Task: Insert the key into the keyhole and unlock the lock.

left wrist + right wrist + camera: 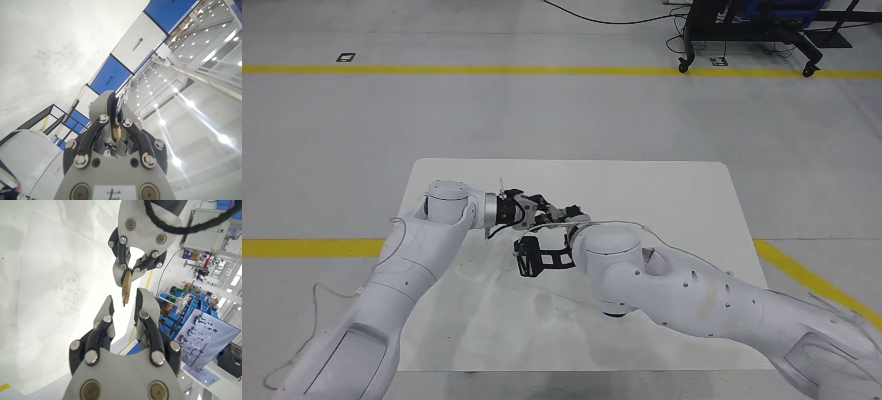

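— Brass, small and rectangular: the padlock (pixel 127 283). Where is it at this moment?

— It is in the left gripper (pixel 127 280), which is closed on the body of the padlock, one finger on each side. The padlock is held in the air above the white table (pixel 672 190), over the middle part and a little nearer to the far edge than to the near one.

— And the key?

— The small silver key (pixel 124 300) stands out of the end face of the padlock, the face which looks toward the right gripper (pixel 125 300). Its shaft appears to sit in the keyhole. How deep, I cannot tell.

— Does the right gripper hold it?

— No. Its two fingers are spread apart, and the end of the key is near the gap between their tips. Neither dark pad (pixel 138 306) touches the key, as far as the right wrist view shows.

— What about the shackle?

— In the left wrist view a curved silver part, probably the shackle (pixel 121 102), shows between the fingers of the left gripper. A piece of the brass body shows nearer to the finger joints. If the shackle is locked or released, I cannot say.

— How do the arms stand?

— In the top view they meet over the table, one from the near left corner and one from the near right corner, with their grippers close together.
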